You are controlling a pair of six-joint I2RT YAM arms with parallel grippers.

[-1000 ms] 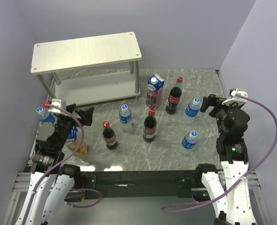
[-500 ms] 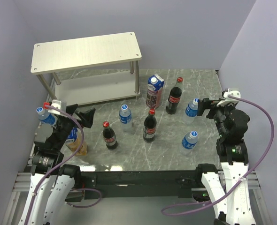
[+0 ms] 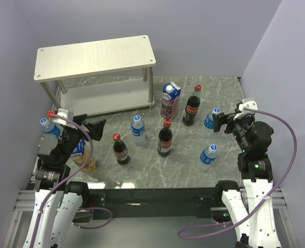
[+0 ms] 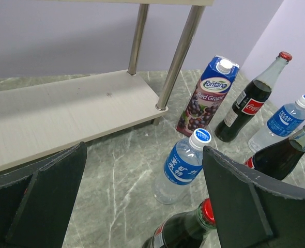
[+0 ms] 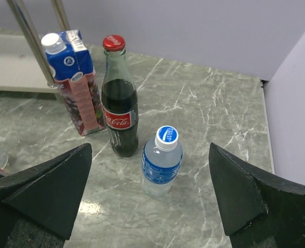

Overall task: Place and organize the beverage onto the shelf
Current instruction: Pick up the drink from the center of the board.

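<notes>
The right gripper (image 3: 220, 121) has its jaws spread wide and holds nothing. In its wrist view the far-right water bottle (image 5: 162, 157) stands upright just ahead, between the lines of the 2 fingers (image 5: 49, 191) and touching neither. To the left of that bottle is the far cola bottle (image 5: 119, 111), and left of that the purple carton (image 5: 72, 77), both upright. The near-right water bottle (image 3: 208, 154) stands nearer the arm bases, apart from the others.

The left gripper (image 3: 94, 127) is also wide open and empty, hanging over the left side of the table (image 3: 152, 173). Its wrist view looks out past both fingers at the middle water bottle (image 4: 183, 165). The red cap of the near cola bottle (image 4: 207, 212) shows at the lower edge of that view. The middle cola bottle (image 3: 165, 138) stands to the right of them, near the table's centre. The left water bottle (image 3: 49, 125) sits at the far-left edge beside the left arm. The yellow carton (image 3: 86, 163) is largely hidden under that arm, so I cannot tell how it lies.

The shelf (image 3: 95, 57) stands at the far left of the table, its lower board (image 4: 64, 113) just beyond the left gripper. All the drinks that show rest on the table, to the right of or nearer than the shelf.
</notes>
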